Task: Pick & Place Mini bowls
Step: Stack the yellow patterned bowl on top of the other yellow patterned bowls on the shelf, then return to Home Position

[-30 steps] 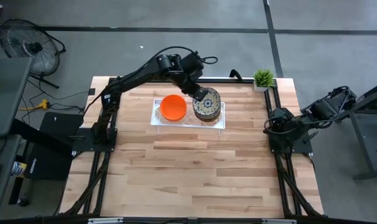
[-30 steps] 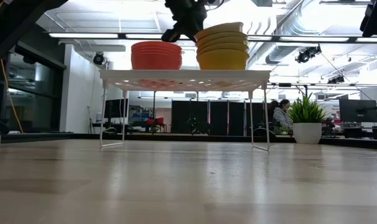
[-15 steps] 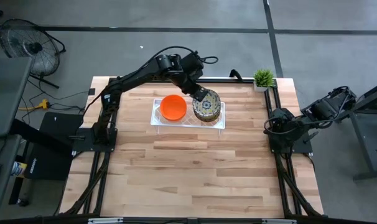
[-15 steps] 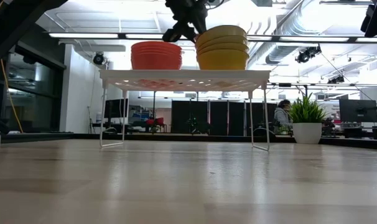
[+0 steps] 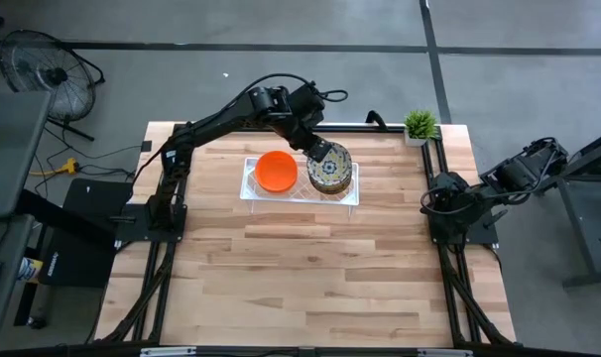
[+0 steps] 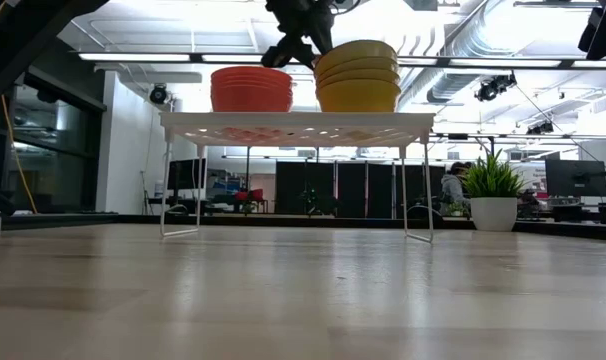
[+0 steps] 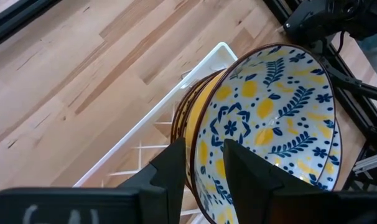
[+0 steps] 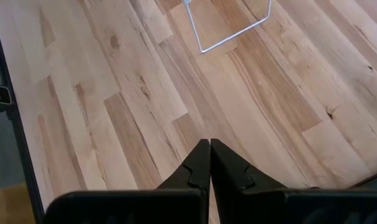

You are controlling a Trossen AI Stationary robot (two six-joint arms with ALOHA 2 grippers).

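Left hand [image 7: 204,168] has parted around the top floral bowl's [image 7: 269,118] rim.

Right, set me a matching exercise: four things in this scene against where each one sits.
Things:
1. orange bowls
2. patterned bowls
3. plant
4. right pincer

Places:
A. far right table corner
B. right half of rack
C. shut, above bare table
D. left half of rack

Pairs: 1-D, 2-B, 3-A, 4-C
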